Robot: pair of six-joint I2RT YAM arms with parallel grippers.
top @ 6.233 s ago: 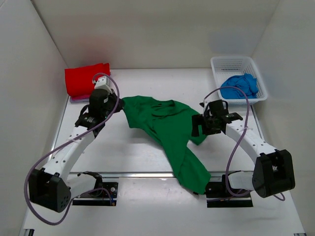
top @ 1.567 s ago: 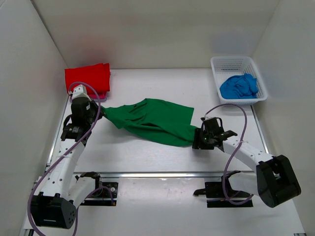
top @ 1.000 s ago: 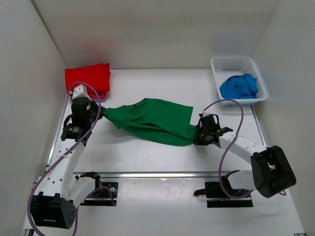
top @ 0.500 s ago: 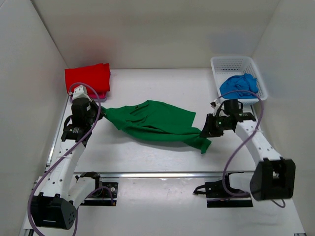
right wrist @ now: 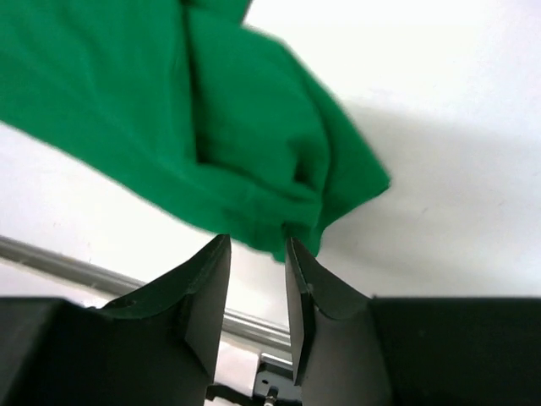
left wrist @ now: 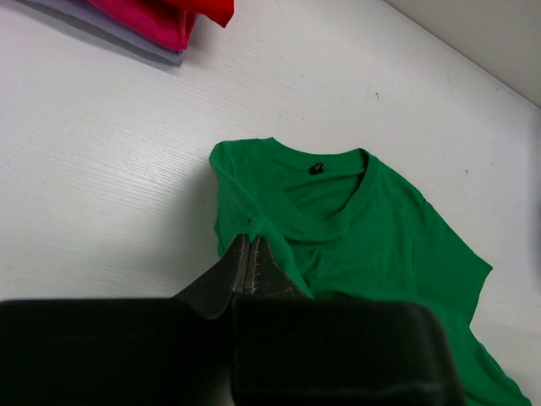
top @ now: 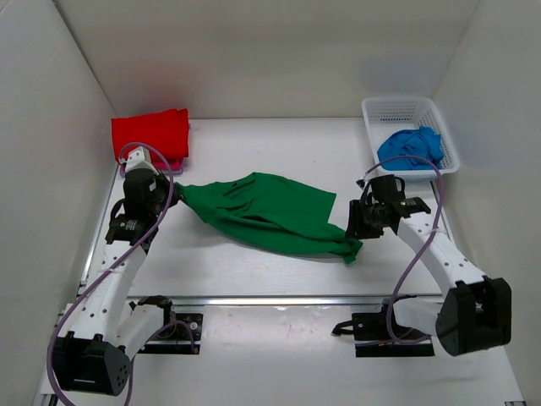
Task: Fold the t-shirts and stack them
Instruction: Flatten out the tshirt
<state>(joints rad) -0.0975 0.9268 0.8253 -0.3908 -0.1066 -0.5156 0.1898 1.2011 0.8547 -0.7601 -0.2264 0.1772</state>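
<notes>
Green t-shirt (top: 262, 211) mid-table (top: 254, 275), held at one end
Left gripper (left wrist: 249, 254) pinches cloth beside the collar; only its wrist view shows a neck tag (left wrist: 314, 167) (unreadable); right gripper (right wrist: 256, 244) narrowly parted, empty, at the far corner.

We logged green t-shirt (top: 266, 211): plain bright green, no print. Upper left, red t-shirt (top: 150, 135) plain red; under it we saw pink t-shirt (left wrist: 144, 17), lilac cloth (left wrist: 127, 38). Blue t-shirt (top: 410, 148) plain blue; basket (top: 404, 108) white mesh. Table (top: 254, 152) white, faint grain. Walls (top: 254, 51) off-white.
</notes>
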